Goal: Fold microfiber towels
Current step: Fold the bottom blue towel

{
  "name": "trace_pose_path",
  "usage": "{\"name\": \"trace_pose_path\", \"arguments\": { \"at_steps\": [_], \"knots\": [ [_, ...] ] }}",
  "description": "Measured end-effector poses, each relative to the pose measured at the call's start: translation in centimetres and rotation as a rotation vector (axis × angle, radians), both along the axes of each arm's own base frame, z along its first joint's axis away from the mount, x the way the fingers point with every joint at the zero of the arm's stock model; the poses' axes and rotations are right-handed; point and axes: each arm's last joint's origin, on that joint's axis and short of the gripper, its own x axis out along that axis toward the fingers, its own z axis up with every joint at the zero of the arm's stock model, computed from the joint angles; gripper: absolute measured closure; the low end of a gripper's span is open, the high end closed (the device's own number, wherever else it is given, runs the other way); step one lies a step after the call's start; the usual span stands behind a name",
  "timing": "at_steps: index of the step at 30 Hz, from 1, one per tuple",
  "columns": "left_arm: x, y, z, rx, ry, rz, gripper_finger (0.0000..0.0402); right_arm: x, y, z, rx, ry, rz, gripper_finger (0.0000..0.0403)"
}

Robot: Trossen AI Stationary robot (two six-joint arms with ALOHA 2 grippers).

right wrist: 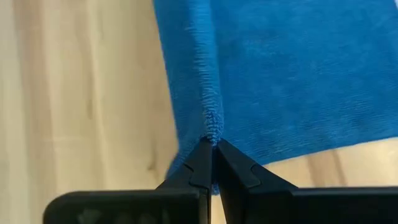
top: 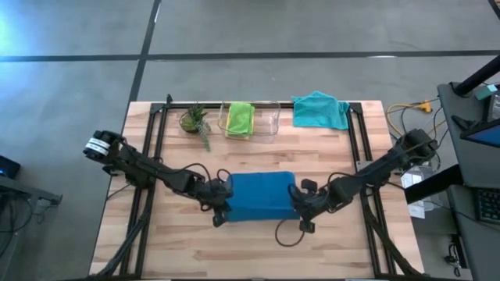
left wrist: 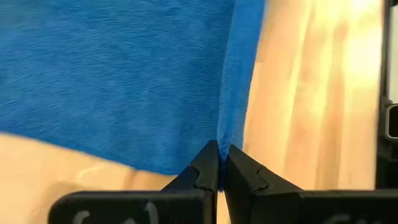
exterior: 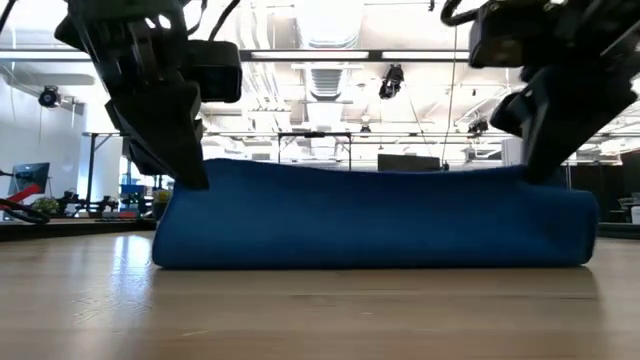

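Mid-fold: left hand [top: 221, 204] and right hand [top: 301, 206] each pinch an edge of the blue towel [top: 260, 195] at table [top: 258, 254] centre — uneven travel risks a skewed fold; teal towel [top: 319, 109] at one o'clock.

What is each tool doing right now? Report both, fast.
Left tool: shut on the blue towel, pinching its left edge.
Right tool: shut on the blue towel, pinching its right edge.

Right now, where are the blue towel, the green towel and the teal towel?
blue towel [top: 262, 195]: high view, middle of its top.
green towel [top: 240, 119]: high view, its middle, in the clear bin.
teal towel [top: 320, 110]: high view, its middle.
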Motion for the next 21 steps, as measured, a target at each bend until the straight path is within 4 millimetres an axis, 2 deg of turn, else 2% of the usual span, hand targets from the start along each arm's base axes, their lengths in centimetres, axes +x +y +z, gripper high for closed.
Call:
{"name": "trace_pose_path", "arguments": {
  "at_steps": [21],
  "knots": [
    [0.3,4.1,0.5,0.112,0.001,0.060,0.0402,2.0,-5.8,0.1,-0.027,0.016,0.005,0.0394]
  ]
}}
